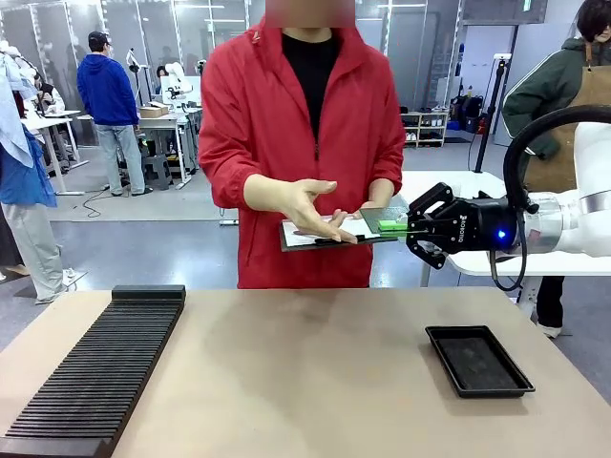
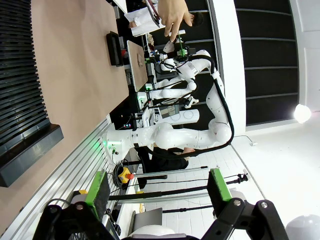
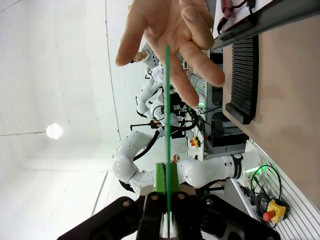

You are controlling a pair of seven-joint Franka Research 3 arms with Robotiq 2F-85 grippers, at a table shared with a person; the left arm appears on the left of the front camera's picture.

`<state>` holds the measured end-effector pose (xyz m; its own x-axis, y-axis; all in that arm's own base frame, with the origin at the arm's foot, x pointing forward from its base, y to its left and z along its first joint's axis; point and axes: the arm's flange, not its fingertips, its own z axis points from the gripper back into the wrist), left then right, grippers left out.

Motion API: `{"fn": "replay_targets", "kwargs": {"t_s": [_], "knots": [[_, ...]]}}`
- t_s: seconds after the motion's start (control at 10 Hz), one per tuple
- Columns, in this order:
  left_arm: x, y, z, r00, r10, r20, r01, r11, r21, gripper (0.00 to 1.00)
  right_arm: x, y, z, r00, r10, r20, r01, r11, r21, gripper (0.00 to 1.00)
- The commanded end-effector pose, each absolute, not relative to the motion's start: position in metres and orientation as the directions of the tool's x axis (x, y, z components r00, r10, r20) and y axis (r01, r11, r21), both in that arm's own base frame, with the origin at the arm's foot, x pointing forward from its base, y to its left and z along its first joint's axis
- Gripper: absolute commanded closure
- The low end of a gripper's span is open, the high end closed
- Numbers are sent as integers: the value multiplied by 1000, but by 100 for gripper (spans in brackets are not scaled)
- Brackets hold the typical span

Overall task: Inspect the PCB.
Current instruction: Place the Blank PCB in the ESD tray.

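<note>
right gripper (image 1: 409, 227) clamps the pcb (image 1: 385, 219) by its edge above the table (image 1: 305, 363), near the person's hand (image 1: 310, 208); left gripper (image 2: 157, 192) wide open

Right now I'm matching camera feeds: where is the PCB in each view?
Front view: the PCB, right of centre, in the right pincer beside the person's open hand.
Left wrist view: far off, top centre under that hand, too small to tell.
Right wrist view: edge-on, a thin green line up the middle.
Shared landmark: that hand.
</note>
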<state>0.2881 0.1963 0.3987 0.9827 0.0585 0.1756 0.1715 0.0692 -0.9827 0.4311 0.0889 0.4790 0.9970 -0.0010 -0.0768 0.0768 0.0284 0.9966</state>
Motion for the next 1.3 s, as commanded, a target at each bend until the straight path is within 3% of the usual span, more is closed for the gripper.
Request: {"fn": "replay_targets", "kwargs": {"t_s": [0.0, 0.7, 1.2], "knots": [[288, 198, 402, 983, 48, 177, 174, 60, -983, 0, 431, 90, 482, 997, 1, -72, 72, 29, 997, 100], [288, 198, 402, 983, 48, 177, 174, 60, -983, 0, 431, 89, 479, 997, -1, -77, 77, 28, 997, 97], [288, 198, 402, 983, 48, 177, 174, 60, -983, 0, 413, 43, 454, 997, -80, 4, 20, 307, 952, 97]]}}
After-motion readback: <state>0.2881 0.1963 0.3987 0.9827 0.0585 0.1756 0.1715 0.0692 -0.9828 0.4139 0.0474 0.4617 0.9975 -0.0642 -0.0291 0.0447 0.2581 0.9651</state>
